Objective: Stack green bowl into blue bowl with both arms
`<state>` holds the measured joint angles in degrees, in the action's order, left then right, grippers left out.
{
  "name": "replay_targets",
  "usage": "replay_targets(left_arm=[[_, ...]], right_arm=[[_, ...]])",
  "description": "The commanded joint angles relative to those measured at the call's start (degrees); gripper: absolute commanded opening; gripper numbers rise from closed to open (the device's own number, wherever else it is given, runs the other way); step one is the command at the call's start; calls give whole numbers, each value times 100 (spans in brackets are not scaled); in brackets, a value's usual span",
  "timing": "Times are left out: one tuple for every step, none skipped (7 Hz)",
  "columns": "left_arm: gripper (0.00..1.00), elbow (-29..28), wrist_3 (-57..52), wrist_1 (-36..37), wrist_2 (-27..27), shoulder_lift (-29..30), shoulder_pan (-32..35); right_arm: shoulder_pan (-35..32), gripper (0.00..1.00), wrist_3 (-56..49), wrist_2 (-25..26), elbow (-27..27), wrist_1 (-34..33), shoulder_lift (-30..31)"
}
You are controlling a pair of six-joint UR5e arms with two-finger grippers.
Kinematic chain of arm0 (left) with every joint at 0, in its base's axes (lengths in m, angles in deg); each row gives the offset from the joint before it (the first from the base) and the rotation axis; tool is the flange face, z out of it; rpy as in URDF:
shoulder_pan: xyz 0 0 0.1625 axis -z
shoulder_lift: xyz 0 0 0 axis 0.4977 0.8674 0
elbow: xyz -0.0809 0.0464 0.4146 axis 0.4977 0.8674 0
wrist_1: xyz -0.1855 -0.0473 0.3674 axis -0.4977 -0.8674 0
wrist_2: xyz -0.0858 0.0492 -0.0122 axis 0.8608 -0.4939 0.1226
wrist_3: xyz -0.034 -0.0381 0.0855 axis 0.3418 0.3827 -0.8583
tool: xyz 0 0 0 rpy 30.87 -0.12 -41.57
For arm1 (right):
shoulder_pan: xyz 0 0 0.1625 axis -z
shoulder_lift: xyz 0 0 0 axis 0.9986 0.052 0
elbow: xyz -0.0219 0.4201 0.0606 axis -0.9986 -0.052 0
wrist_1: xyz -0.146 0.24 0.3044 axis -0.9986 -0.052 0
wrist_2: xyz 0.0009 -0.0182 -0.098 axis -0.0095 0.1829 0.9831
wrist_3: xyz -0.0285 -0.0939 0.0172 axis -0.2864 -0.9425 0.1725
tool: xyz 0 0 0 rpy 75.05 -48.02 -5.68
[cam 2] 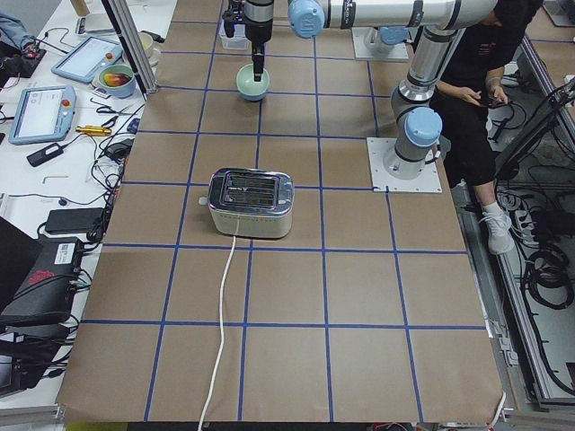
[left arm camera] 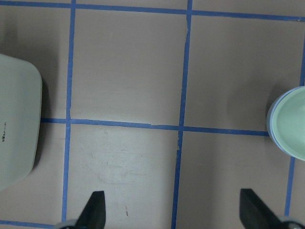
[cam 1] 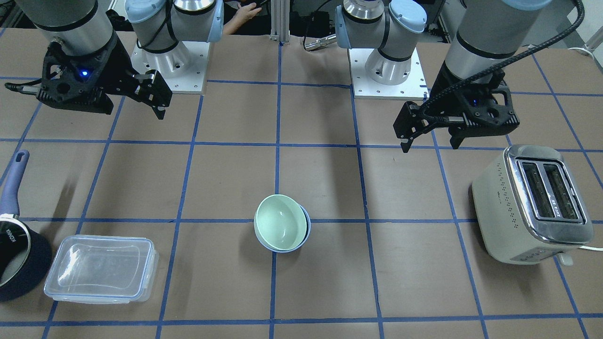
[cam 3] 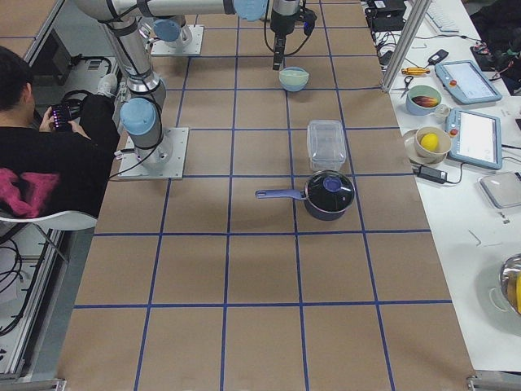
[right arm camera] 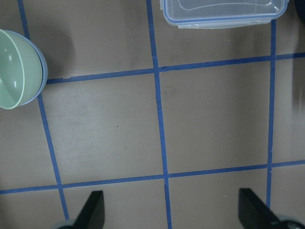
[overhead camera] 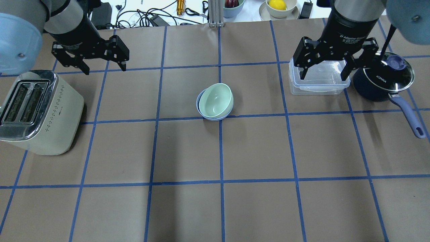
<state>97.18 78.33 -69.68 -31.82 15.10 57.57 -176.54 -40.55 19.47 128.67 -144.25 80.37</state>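
1. Working over a table (overhead camera: 255, 208) gridded in blue tape.
2. Holding the left arm (cam 1: 490, 33) raised on its own side, with the left gripper (overhead camera: 105, 70) hovering just beside the toaster (overhead camera: 50, 114), jaws spread wide and gripping nothing.
3. Holding the right arm (cam 1: 66, 19) raised likewise, with the right gripper (overhead camera: 324, 77) hanging above bare table to one side of the container (cam 1: 101, 268), jaws spread wide and carrying nothing.
4. Leaving toaster, pan (overhead camera: 379, 87) and container standing at the table's two ends, well apart from the bowls.
5. Resting the green bowl (overhead camera: 215, 99) inside the blue bowl (overhead camera: 212, 118) near the table's middle, leaning slightly, so sitting a little off-centre instead of level.
6. Showing only a thin blue crescent around the green rim, with the blue bowl standing upright on the table.
7. Judging the stacking itself as done, with the green bowl nested and both grippers well apart from the pair; seeing little left, beyond perhaps settling the green bowl level or parking the arms.
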Motion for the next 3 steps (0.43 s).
replay_targets(left_arm=[[100,-6,-7,-123,-7,-22,12],[100,-6,-42,-124,-7,-13,12],[100,-6,-42,-124,-7,-13,12]], right_arm=[[-4,100,4,-7,27,26,3],[-4,100,4,-7,36,44,3],[-4,100,4,1,45,53,-5]])
